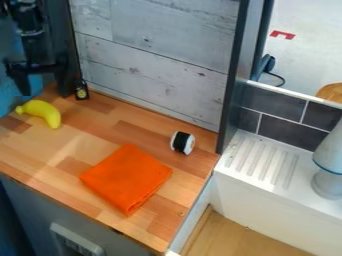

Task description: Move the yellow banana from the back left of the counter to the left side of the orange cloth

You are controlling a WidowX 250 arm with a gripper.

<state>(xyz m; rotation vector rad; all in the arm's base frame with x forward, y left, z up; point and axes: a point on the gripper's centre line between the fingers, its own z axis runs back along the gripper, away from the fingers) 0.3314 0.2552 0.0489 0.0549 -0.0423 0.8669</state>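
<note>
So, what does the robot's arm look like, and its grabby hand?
The blocky black robot arm looks like chunky, dark machine parts joined together. Its hand is a black two-finger gripper, with a wide crosspiece and fingers that get narrower towards the tips. I can't make out any cables.

Ylw banana (47, 113), curved, on wood cntr (93, 137), L end

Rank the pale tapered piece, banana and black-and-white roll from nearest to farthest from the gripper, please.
1. Banana, below the gripper, picture left.
2. Black-and-white roll, counter's right side.
3. Pale tapered piece, picture's far right.
</note>
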